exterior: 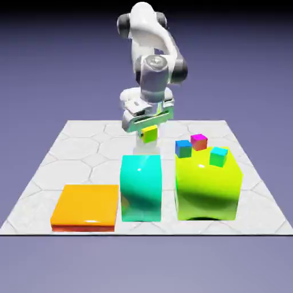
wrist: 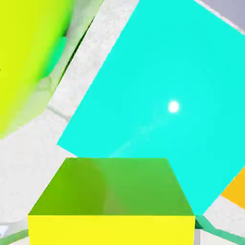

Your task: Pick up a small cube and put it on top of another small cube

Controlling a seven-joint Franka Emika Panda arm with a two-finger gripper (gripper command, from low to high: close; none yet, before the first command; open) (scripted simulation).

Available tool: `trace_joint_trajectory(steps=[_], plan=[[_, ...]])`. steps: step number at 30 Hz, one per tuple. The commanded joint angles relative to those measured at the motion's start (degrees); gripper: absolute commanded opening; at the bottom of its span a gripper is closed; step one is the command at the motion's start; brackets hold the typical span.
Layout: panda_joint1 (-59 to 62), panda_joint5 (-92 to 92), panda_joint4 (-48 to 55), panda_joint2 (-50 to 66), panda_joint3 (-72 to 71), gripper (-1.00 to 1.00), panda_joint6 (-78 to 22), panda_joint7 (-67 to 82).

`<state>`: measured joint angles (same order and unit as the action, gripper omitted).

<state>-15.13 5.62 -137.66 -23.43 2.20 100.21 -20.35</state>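
Note:
My gripper [exterior: 149, 134] hangs above the back of the tall cyan block [exterior: 141, 186], shut on the tiny yellow cube [exterior: 150, 134]. That yellow cube [wrist: 112, 201] fills the bottom of the hand view and hides my fingertips, with the cyan block's top [wrist: 162, 95] beneath it. On the large lime-yellow block [exterior: 207, 189] sit three small cubes: a blue one [exterior: 183, 149], a magenta one [exterior: 198, 141] and a cyan one [exterior: 218, 156]. They lie to the exterior view's right of my gripper and a little lower.
A flat orange slab [exterior: 86, 206] lies on the table at the exterior view's left of the cyan block. In the hand view the lime block's edge [wrist: 24, 62] shows at upper left and an orange corner [wrist: 235, 189] at the right.

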Motion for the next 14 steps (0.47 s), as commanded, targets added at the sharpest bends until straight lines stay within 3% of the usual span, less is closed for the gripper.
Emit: trace_joint_trajectory(steps=[1,6,11,12,14], plan=[[-1.0,-0.6,0.6,-0.5,-2.1,-1.00,-0.6,-0.1],[-3.3,-4.1,0.2,-2.0,-8.8,-1.00,1.0,-3.6],[-3.2,-3.8,-8.7,-0.2,-8.8,-1.00,11.7,-3.9],[-3.2,-3.8,-8.7,-0.2,-8.8,1.00,11.7,-3.9],[-3.2,-3.9,-6.7,-0.6,-8.8,1.00,9.2,-3.9]])
